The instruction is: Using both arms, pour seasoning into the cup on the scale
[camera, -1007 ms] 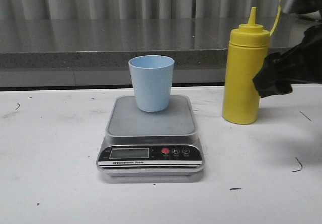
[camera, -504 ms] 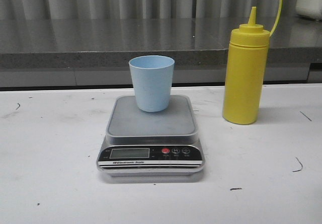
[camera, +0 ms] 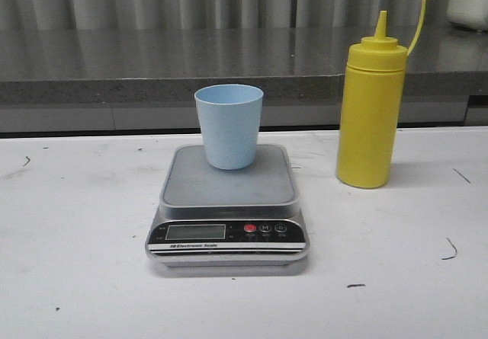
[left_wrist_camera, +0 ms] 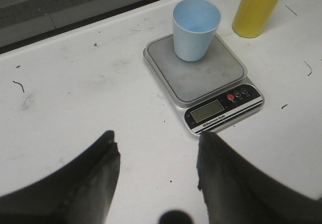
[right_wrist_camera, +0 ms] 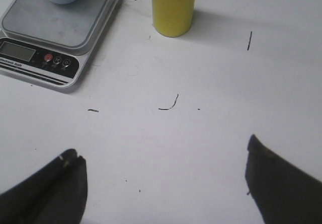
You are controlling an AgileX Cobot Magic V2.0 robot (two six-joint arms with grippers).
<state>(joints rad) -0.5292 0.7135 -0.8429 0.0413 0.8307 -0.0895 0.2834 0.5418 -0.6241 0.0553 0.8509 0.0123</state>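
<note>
The light blue cup [camera: 229,126] stands upright on the grey platform of the scale [camera: 227,202] at the table's middle; both also show in the left wrist view, the cup [left_wrist_camera: 195,28] and the scale [left_wrist_camera: 204,80]. The yellow seasoning bottle [camera: 371,114] stands upright to the right of the scale, its tethered cap off the nozzle. It also shows in the right wrist view [right_wrist_camera: 173,7]. No arm shows in the front view. My left gripper [left_wrist_camera: 157,148] is open and empty over bare table near the scale's front. My right gripper [right_wrist_camera: 163,158] is open wide and empty, well short of the bottle.
A white table [camera: 76,263] with small dark marks carries everything. A grey stone ledge [camera: 152,57] runs along the back, with a white container [camera: 469,0] at its far right. The scale's display [camera: 196,231] and red button [camera: 250,228] face the front.
One second ago my right arm and gripper stood beside the bottle at the right edge of the front view. It has since withdrawn out of that view. Cup, scale and bottle have not moved.
</note>
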